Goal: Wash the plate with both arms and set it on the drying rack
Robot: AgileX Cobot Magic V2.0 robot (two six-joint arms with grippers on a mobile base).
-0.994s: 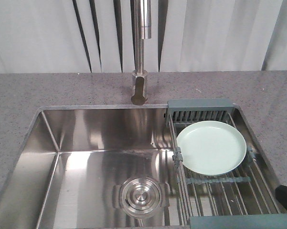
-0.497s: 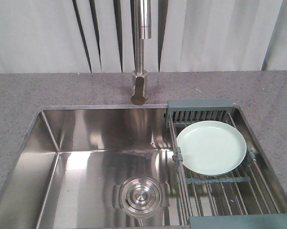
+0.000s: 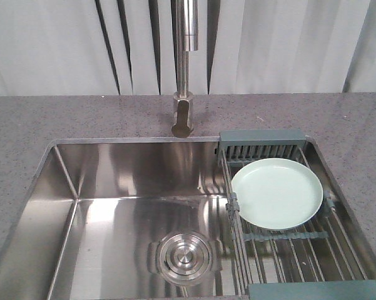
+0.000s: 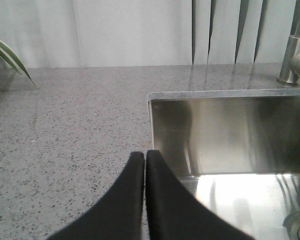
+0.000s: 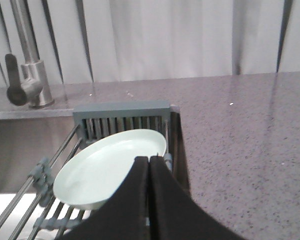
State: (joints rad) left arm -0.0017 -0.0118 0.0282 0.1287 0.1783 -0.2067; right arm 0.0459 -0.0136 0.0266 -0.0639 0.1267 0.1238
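The pale mint-green plate (image 3: 276, 192) lies flat on the drying rack (image 3: 300, 250) over the right end of the steel sink (image 3: 131, 187). It also shows in the right wrist view (image 5: 105, 167), resting on the rack's rods (image 5: 65, 145). My right gripper (image 5: 149, 159) is shut and empty, its tips short of the plate. My left gripper (image 4: 145, 153) is shut and empty, over the counter at the sink's left rim (image 4: 150, 107). Neither arm shows in the front view.
A steel faucet (image 3: 185, 62) stands behind the sink, with its lever facing front. A round steel drain (image 3: 182, 256) sits in the basin floor. Speckled grey counter (image 3: 25, 125) surrounds the sink. A plant leaf (image 4: 7, 55) reaches in at the left.
A black arm part at the lower right edge of the front view has withdrawn out of frame. The plate and rack have not moved.
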